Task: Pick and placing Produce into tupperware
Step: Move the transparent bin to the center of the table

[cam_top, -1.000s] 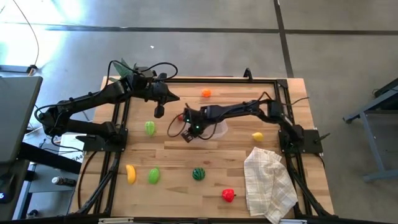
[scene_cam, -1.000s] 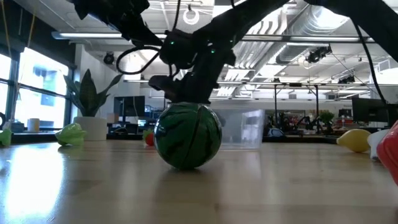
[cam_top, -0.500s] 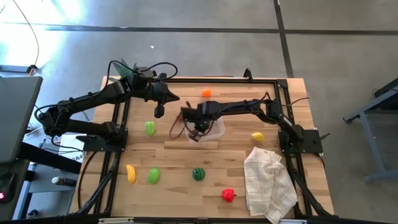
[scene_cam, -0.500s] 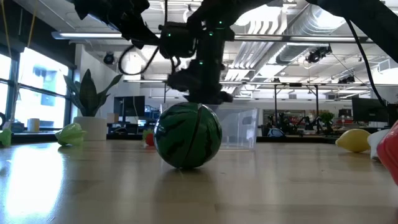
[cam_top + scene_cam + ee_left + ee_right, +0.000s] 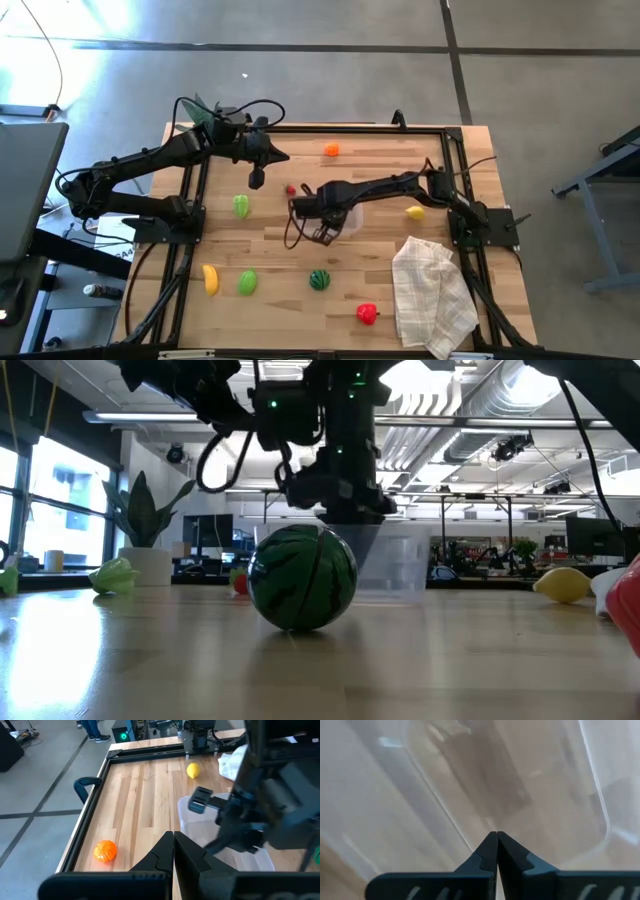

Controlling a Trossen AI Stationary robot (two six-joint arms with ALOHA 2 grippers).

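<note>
My right gripper [image 5: 322, 232] is at tupperware [image 5: 345, 213], fingers pressed together, holding nothing; clear wall fills right wrist view. No produce visible inside. Left gripper [image 5: 256, 181] waits beyond, also closed and empty. Step, I judge: shifting and turning the tupperware with my closed right gripper. Next: open, reach nearby watermelon [image 5: 319, 279] or strawberry [image 5: 291, 189]. Tupperware rim hard to trace under my arm.

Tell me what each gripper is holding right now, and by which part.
Nothing is held. The right gripper is shut with nothing between its fingers, at the clear tupperware. The left gripper is shut too, empty, raised above the table's far-left part.
</note>
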